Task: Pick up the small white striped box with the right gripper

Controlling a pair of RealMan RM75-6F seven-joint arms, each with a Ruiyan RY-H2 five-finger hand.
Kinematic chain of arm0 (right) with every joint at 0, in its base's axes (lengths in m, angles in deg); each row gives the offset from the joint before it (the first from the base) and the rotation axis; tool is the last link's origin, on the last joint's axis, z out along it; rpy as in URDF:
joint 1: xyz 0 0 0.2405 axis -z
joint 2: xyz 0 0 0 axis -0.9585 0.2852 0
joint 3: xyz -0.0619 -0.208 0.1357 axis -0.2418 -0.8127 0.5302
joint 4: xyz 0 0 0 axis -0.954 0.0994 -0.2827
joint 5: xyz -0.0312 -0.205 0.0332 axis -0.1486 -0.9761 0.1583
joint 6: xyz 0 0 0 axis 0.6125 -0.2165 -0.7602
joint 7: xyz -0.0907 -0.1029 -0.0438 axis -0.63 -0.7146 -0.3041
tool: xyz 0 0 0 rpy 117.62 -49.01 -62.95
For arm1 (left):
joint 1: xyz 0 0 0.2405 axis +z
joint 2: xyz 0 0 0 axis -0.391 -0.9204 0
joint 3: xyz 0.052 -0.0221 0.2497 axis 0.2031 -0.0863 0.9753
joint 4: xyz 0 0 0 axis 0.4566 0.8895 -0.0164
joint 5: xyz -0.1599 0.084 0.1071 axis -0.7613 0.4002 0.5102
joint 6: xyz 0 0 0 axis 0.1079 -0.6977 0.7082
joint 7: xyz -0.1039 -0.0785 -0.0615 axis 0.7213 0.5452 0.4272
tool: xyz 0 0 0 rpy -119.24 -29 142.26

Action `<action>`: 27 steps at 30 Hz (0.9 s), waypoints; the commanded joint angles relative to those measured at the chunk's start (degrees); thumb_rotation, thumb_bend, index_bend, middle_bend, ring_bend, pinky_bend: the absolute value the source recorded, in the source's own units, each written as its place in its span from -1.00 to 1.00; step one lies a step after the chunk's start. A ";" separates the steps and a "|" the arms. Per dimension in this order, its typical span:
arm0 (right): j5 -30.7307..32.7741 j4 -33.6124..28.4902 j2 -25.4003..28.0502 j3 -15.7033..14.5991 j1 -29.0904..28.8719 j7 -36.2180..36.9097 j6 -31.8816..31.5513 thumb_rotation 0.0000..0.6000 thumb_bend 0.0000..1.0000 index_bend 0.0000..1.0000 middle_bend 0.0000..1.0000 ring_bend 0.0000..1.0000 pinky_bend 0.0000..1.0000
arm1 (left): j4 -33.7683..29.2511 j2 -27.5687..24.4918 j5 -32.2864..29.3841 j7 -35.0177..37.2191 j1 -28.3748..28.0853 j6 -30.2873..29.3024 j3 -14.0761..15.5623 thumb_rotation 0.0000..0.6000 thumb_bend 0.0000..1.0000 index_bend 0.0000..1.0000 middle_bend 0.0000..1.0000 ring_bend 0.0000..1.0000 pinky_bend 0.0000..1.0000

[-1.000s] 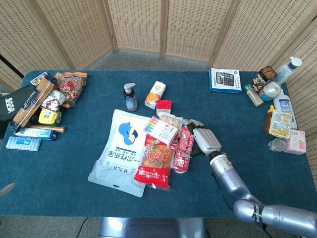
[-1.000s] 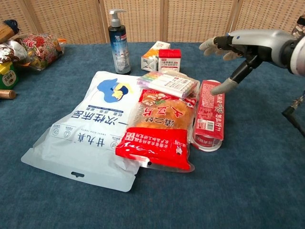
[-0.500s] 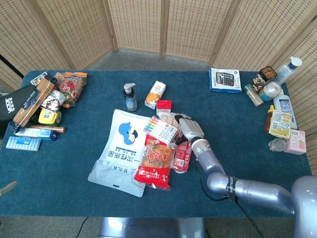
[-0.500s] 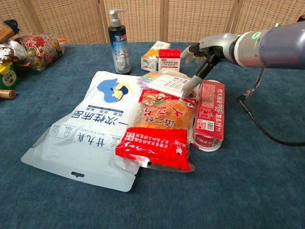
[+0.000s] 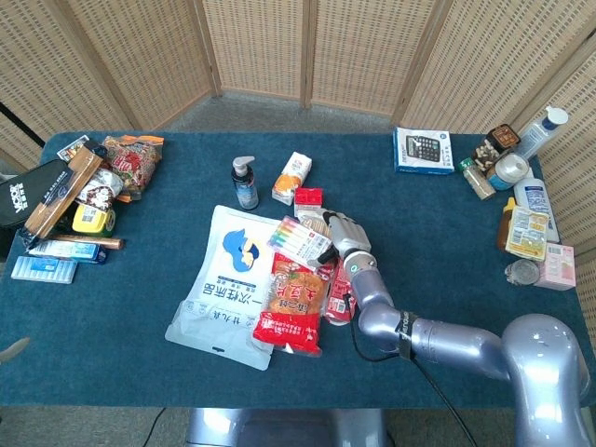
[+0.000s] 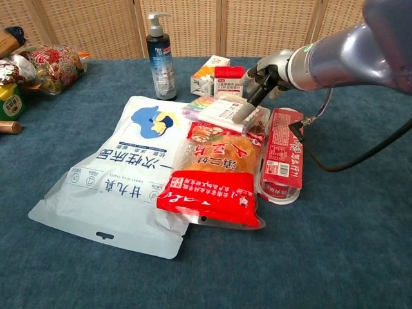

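The small white box with coloured stripes lies across the top of a red snack pack, in the middle of the blue table. In the chest view the same box sits just in front of a small red-and-white carton. My right hand is at the box's right end. From the chest, the hand has one finger reaching down to touch that end while the others stay curled above it. No firm hold on the box shows. Only a fingertip of the left hand appears, at the left edge of the head view.
A long red package lies right of the snack pack, under my forearm. A white pouch lies to the left. A pump bottle and an orange carton stand behind. A calculator and bottles sit far right.
My right hand moved left and forward from above the long red package to the striped box's right end. The box has shifted slightly to the left.
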 commanded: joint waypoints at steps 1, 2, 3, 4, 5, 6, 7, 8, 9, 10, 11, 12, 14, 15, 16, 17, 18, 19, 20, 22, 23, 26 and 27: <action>1.08 -0.47 -0.51 0.05 -0.69 -0.83 -1.50 1.00 -1.00 -1.00 -1.00 -1.00 -1.00 | -0.02 0.01 0.02 -0.09 0.03 -0.03 -0.02 1.00 -0.87 -0.78 -1.00 -1.00 -1.00; 1.41 -0.68 -0.61 0.16 -0.86 -1.04 -1.97 1.00 -1.00 -1.00 -1.00 -1.00 -1.00 | -0.02 0.02 0.05 -0.13 0.03 -0.02 -0.02 1.00 -0.87 -0.78 -1.00 -1.00 -1.00; 1.76 -0.97 -0.59 0.28 -1.01 -1.30 -2.28 1.00 -1.00 -1.00 -1.00 -1.00 -1.00 | -0.01 0.02 0.08 -0.17 0.03 0.00 0.00 1.00 -0.87 -0.78 -1.00 -1.00 -1.00; 2.29 -1.33 -0.48 0.51 -1.23 -1.66 -2.62 1.00 -1.00 -1.00 -1.00 -1.00 -1.00 | -0.02 0.03 0.13 -0.22 0.02 0.06 0.02 1.00 -0.87 -0.78 -1.00 -1.00 -1.00; 2.55 -1.55 -0.38 0.71 -1.41 -1.92 -2.95 1.00 -1.00 -1.00 -1.00 -1.00 -1.00 | -0.03 0.04 0.17 -0.27 0.01 0.08 0.03 1.00 -0.87 -0.78 -1.00 -1.00 -1.00; 2.75 -1.81 -0.24 0.96 -1.63 -2.25 -3.44 1.00 -1.00 -1.00 -1.00 -1.00 -1.00 | -0.05 0.04 0.22 -0.31 -0.01 0.09 0.02 1.00 -0.87 -0.78 -1.00 -1.00 -1.00; 2.97 -2.07 -0.11 1.13 -1.78 -2.52 -3.84 1.00 -1.00 -1.00 -1.00 -1.00 -1.00 | -0.05 0.05 0.23 -0.30 0.00 0.07 0.01 1.00 -0.87 -0.78 -1.00 -1.00 -1.00; 3.32 -2.46 0.09 1.33 -1.91 -2.82 -4.19 1.00 -1.00 -1.00 -1.00 -1.00 -1.00 | -0.04 0.05 0.24 -0.28 0.01 0.04 0.01 1.00 -0.87 -0.78 -1.00 -1.00 -1.00; 3.74 -2.93 0.34 1.57 -2.05 -3.12 -4.50 1.00 -1.00 -1.00 -1.00 -1.00 -1.00 | -0.03 0.03 0.22 -0.23 0.03 0.02 -0.01 1.00 -0.87 -0.78 -1.00 -1.00 -1.00; 4.28 -3.60 0.70 1.83 -2.28 -3.65 -5.06 1.00 -1.00 -1.00 -1.00 -1.00 -1.00 | 0.01 0.03 0.18 -0.18 0.04 0.00 -0.04 1.00 -0.87 -0.78 -1.00 -1.00 -1.00; 4.55 -4.11 0.96 2.01 -2.47 -4.05 -5.53 1.00 -1.00 -1.00 -1.00 -1.00 -1.00 | 0.04 0.02 0.15 -0.16 0.04 0.01 -0.06 1.00 -0.87 -0.78 -1.00 -1.00 -1.00; 4.85 -4.79 1.24 2.26 -2.69 -4.51 -6.13 1.00 -1.00 -1.00 -1.00 -1.00 -1.00 | 0.06 0.01 0.11 -0.14 0.03 0.03 -0.09 1.00 -0.87 -0.78 -1.00 -1.00 -1.00; 5.48 -5.70 1.54 2.64 -3.05 -5.20 -6.99 1.00 -1.00 -1.00 -1.00 -1.00 -1.00 | 0.08 0.04 0.15 -0.18 -0.01 0.09 -0.10 1.00 -0.87 -0.78 -1.00 -1.00 -1.00; 6.07 -6.19 1.59 2.86 -3.33 -5.71 -7.54 1.00 -1.00 -1.00 -1.00 -1.00 -1.00 | 0.09 0.04 0.24 -0.18 -0.04 0.11 -0.08 1.00 -0.87 -0.78 -1.00 -1.00 -1.00; 6.58 -6.45 1.54 2.99 -3.57 -6.15 -7.91 1.00 -1.00 -1.00 -1.00 -1.00 -1.00 | 0.08 0.04 0.30 -0.14 -0.06 0.12 -0.07 1.00 -0.87 -0.78 -1.00 -1.00 -1.00; 7.19 -6.63 1.43 3.09 -3.83 -6.62 -8.26 1.00 -1.00 -1.00 -1.00 -1.00 -1.00 | 0.08 0.02 0.35 -0.09 -0.06 0.08 -0.07 1.00 -0.87 -0.78 -1.00 -1.00 -1.00; 8.12 -6.72 1.19 3.27 -4.19 -7.25 -8.63 1.00 -1.00 -1.00 -1.00 -1.00 -1.00 | 0.08 0.00 0.42 -0.05 -0.04 -0.02 -0.08 1.00 -0.87 -0.78 -1.00 -1.00 -1.00; 8.87 -6.73 0.98 3.45 -4.45 -7.68 -8.83 1.00 -1.00 -1.00 -1.00 -1.00 -1.00 | 0.09 -0.01 0.47 -0.03 -0.02 -0.11 -0.08 1.00 -0.87 -0.78 -1.00 -1.00 -1.00; 9.60 -6.68 0.75 3.61 -4.69 -8.11 -8.98 1.00 -1.00 -1.00 -1.00 -1.00 -1.00 | 0.10 -0.02 0.50 0.01 0.02 -0.19 -0.08 1.00 -0.87 -0.78 -1.00 -1.00 -1.00; 11.24 -6.40 0.18 4.00 -5.22 -9.08 -9.27 1.00 -1.00 -1.00 -1.00 -1.00 -1.00 | 0.17 -0.06 0.52 0.17 0.10 -0.38 -0.09 1.00 -0.87 -0.78 -1.00 -1.00 -1.00; 11.78 -6.20 -0.09 4.14 -5.40 -9.43 -9.37 1.00 -1.00 -1.00 -1.00 -1.00 -1.00 | 0.21 -0.07 0.50 0.26 0.13 -0.45 -0.10 1.00 -0.87 -0.78 -1.00 -1.00 -1.00; 12.93 -5.22 -1.08 4.43 -5.88 -10.54 -9.57 1.00 -1.00 -1.00 -1.00 -1.00 -1.00 | 0.39 -0.10 0.36 0.53 0.21 -0.63 -0.21 1.00 -0.87 -0.78 -1.00 -1.00 -1.00; 13.16 -4.71 -1.52 4.59 -5.99 -10.82 -9.53 1.00 -1.00 -1.00 -1.00 -1.00 -1.00 | 0.49 -0.08 0.30 0.64 0.24 -0.70 -0.25 1.00 -0.87 -0.78 -1.00 -1.00 -1.00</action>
